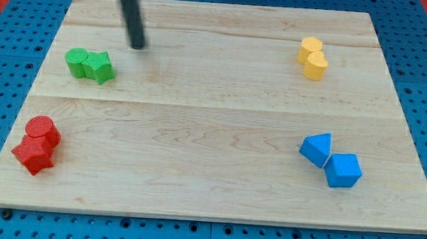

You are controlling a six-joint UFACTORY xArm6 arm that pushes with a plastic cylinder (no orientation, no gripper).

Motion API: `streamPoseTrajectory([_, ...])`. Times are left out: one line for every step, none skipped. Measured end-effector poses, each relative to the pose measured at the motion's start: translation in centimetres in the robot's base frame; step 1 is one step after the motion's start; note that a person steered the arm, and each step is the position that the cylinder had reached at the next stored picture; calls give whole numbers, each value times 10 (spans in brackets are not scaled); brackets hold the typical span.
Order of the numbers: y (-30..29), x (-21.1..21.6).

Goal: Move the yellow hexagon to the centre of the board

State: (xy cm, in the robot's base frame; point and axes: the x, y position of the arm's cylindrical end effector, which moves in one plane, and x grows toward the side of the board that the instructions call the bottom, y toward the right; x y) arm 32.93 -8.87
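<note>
Sitting top right, yellow hexagon (310,46) touching second yellow block (316,66).

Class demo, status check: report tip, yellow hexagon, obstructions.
My tip upper left, just above green blocks. Yellow hexagon upper right, touching yellow heart-like block, untouched. Path to centre open.

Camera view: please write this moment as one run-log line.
my tip: top left, above green blocks | yellow hexagon: top right, untouched | centre: not reached
</note>
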Motion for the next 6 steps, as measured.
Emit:
streamPoseTrajectory([100, 83])
streamPoseTrajectory([188, 88])
streamPoseTrajectory([246, 53])
streamPoseTrajectory([300, 23])
streamPoseTrajectory([304, -13])
streamPoseTrajectory([260, -33])
